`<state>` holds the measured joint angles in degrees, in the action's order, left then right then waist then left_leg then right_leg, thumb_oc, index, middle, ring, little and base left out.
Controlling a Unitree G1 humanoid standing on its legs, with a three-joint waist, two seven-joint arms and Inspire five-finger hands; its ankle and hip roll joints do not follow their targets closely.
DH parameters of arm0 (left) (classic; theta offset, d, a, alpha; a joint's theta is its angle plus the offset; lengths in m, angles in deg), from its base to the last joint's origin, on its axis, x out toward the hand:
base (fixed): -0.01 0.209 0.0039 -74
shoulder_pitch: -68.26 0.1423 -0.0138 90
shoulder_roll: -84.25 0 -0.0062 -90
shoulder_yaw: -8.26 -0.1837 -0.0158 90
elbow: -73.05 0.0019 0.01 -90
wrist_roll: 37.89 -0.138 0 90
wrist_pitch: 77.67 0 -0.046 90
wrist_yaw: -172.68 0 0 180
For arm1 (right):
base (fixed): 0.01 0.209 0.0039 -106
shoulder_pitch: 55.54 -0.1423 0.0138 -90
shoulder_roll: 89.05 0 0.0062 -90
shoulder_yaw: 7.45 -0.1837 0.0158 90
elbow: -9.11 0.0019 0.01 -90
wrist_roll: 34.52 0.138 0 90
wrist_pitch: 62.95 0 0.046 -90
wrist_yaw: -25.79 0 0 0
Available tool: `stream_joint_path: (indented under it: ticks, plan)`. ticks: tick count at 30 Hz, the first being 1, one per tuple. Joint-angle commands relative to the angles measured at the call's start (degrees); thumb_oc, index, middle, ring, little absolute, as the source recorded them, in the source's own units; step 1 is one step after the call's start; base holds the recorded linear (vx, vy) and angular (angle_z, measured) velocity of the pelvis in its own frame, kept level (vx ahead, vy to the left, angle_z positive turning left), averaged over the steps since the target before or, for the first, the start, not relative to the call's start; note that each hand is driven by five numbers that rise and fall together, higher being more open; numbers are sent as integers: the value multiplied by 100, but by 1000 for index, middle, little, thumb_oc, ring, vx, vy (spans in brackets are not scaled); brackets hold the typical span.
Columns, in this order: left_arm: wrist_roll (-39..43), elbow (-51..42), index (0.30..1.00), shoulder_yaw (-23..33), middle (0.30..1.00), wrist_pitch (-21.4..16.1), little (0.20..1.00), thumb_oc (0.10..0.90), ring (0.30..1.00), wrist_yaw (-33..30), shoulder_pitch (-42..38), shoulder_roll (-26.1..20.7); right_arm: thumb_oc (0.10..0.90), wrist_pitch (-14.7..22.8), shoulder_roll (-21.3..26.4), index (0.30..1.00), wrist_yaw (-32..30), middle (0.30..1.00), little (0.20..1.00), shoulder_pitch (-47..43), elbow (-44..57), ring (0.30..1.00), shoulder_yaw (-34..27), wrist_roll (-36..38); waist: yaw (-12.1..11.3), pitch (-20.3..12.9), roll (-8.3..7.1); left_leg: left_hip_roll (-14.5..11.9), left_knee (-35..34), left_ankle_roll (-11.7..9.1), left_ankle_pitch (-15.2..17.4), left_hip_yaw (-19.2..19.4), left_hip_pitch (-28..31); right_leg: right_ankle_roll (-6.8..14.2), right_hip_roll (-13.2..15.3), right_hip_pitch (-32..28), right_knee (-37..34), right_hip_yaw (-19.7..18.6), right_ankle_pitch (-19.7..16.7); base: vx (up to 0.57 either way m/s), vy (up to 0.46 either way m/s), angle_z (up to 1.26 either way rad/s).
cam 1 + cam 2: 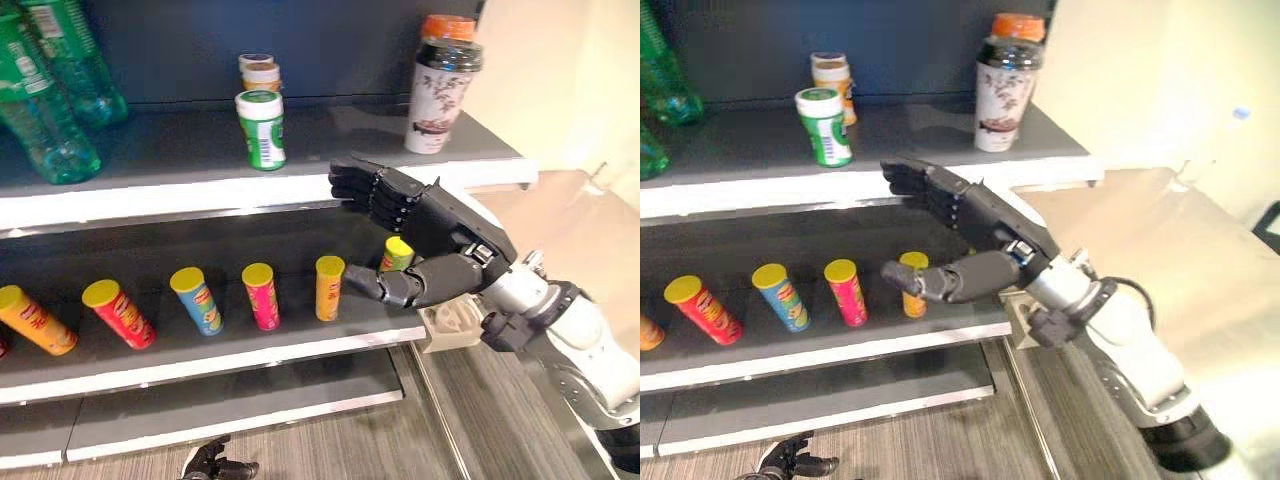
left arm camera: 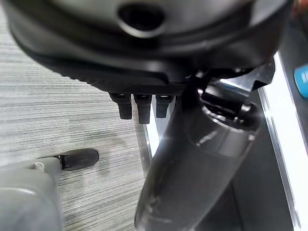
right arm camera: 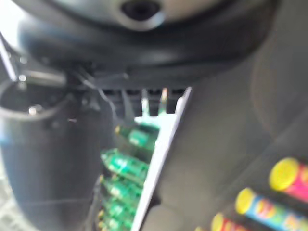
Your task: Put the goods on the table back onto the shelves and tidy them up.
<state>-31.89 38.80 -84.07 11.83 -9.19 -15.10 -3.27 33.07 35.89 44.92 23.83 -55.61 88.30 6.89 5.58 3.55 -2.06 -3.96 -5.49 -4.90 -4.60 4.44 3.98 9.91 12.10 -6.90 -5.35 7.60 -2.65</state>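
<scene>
The right hand (image 1: 425,225) is dark and jointed, on a silver-grey arm with a black wrist collar.

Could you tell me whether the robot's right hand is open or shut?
Open: the right hand has straight fingers and holds nothing.

Matt grey shelves (image 1: 200,150), glossy green plastic bottles (image 1: 45,110), wood-grain floor (image 1: 330,450).

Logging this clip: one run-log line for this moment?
right hand: open, empty, before middle shelf | left hand: low, idle | yellow-lidded cans: in row on shelf
</scene>
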Motion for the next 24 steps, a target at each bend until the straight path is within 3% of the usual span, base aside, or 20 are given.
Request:
stream_joint_path:
  ticks: [1, 9, 12, 18, 20, 22, 23, 24]
  plan:
    - [-241, 201, 900, -333, 900, -419, 900, 800, 900, 59, -419, -137, 800, 414, -63, 900, 55, 900, 900, -438, 469, 900, -437, 530, -278, -295, 1, 27, 49, -92, 879, 343, 408, 242, 27, 514, 245, 151, 37, 20, -6, -17]
    - [-338, -65, 900, -542, 900, -530, 900, 800, 900, 314, -459, -129, 800, 123, 346, 900, 658, 900, 900, 546, 592, 900, -830, 1139, -118, -248, 15, 14, 49, -124, 833, 421, 298, 273, 8, 637, 207, 59, -24, 4, -1, -9]
    - [-362, -164, 900, -533, 900, -574, 900, 800, 900, 383, -381, -129, 800, -71, 806, 900, 954, 900, 900, 1305, 643, 900, -1126, 1140, -49, -210, -19, 11, 49, -126, 821, 428, 259, 293, 13, 696, 216, 14, -49, -4, 4, 1]
    - [-410, -165, 900, -501, 900, -571, 900, 800, 900, 408, -282, -124, 800, -290, 493, 900, 1065, 900, 900, 2192, 465, 900, -1633, 1345, -11, -187, -48, 15, 49, -118, 829, 429, 249, 308, 25, 719, 227, -42, -64, 9, 4, -3]
    - [-437, -309, 900, -479, 900, -559, 900, 800, 900, 421, -221, -165, 800, -348, 599, 900, 1068, 900, 900, 2640, 173, 900, -1768, 1032, 1, -176, -76, 17, 49, -120, 828, 424, 247, 315, 39, 717, 235, -37, -69, 0, 0, 0]
    - [-386, -533, 900, -536, 900, -546, 900, 800, 900, 480, -169, -160, 800, -399, 1082, 900, 1056, 900, 900, 3154, -561, 900, -1493, -96, 31, -99, -111, 18, 49, -121, 817, 437, 232, 332, 49, 744, 244, -47, -98, 0, 0, 0]
    - [-385, -536, 900, -530, 900, -545, 900, 800, 900, 480, -164, -161, 800, -391, 1084, 900, 1057, 900, 900, 3134, -575, 900, -1471, -100, 36, -97, -111, 16, 49, -122, 819, 438, 237, 332, 47, 740, 244, -48, -97, -32, 11, 0]
    - [-317, -737, 900, -752, 900, -549, 900, 800, 900, 477, -163, -128, 800, -277, 1212, 900, 834, 900, 900, 3124, -1133, 900, -960, -809, 15, -43, -130, 15, 49, -114, 811, 430, 222, 335, 59, 763, 252, -59, -108, -35, 4, 0]
